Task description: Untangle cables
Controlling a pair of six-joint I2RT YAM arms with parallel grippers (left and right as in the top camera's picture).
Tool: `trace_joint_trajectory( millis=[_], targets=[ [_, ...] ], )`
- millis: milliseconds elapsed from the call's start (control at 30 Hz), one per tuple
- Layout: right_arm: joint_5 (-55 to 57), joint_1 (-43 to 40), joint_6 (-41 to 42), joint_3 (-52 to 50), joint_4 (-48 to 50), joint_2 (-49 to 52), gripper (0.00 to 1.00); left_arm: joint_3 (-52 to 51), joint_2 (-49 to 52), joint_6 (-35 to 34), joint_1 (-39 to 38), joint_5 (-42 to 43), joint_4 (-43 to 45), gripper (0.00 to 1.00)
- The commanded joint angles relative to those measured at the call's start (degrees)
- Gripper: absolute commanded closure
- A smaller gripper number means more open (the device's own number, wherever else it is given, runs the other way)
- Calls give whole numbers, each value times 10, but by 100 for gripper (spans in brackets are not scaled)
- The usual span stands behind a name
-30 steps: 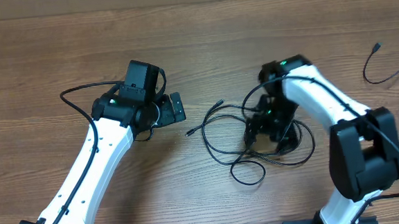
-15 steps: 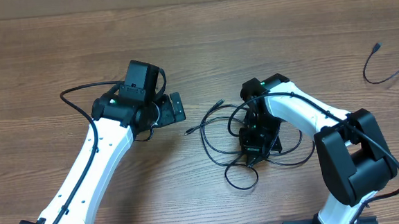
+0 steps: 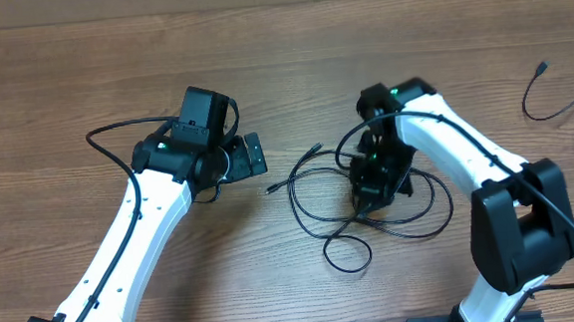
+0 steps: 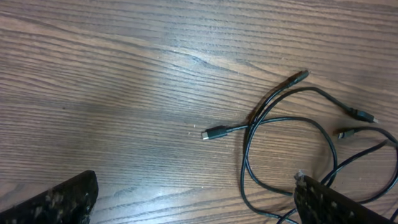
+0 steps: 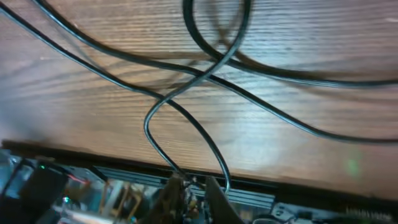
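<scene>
The left arm [image 3: 141,215] hovers over the bench [image 3: 53,85] with the left jaws spread wide and holding nothing. That looks like a waiting pose. It is out of the other arm's way, yet close enough to pin a strand if one needs holding. Just ahead of the left jaws and slightly to their right lies a plug [image 4: 211,133]. Its cord runs into the cables [image 4: 250,123] where several strands meet, then fan out into loops lying flat on the wood. Other plug ends lie farther out, and none looks knotted in the left wrist view.

The main tangle sits between the two sets of jaws, nearer the right ones. The right arm [image 3: 467,160] reaches into the middle of it, and the right jaws look closed on a thin strand. In the right wrist view a narrow loop [image 5: 147,124] runs straight down into them. A grip in the heart of the pile probably serves to draw one cord out from under the crossing [image 5: 210,74] just beyond the jaws. Well off to the right of the right jaws, a loose cable [image 3: 543,67] lies apart from the pile, likely already separated.
</scene>
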Motion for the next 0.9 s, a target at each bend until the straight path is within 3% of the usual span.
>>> trace_joint_trajectory(
  millis=[0, 33, 100, 667, 767, 867],
  targets=[
    [45, 2, -7, 16, -31, -27, 69, 7, -4, 13, -3, -6, 1, 0],
    [47, 4, -12, 12, -40, -27, 59, 7, -4, 13, -3, -6, 1, 0],
    [50, 9, -13, 0, -44, -28, 50, 7, -4, 13, -3, -6, 1, 0],
    [-78, 46, -10, -156, 101, -28, 47, 7, -4, 13, -3, -6, 1, 0],
    [-113, 56, -3, -195, 159, -28, 57, 7, -4, 13, -3, -6, 1, 0],
    [-113, 56, 14, -210, 186, -28, 77, 7, -4, 13, -3, -6, 1, 0]
  ],
)
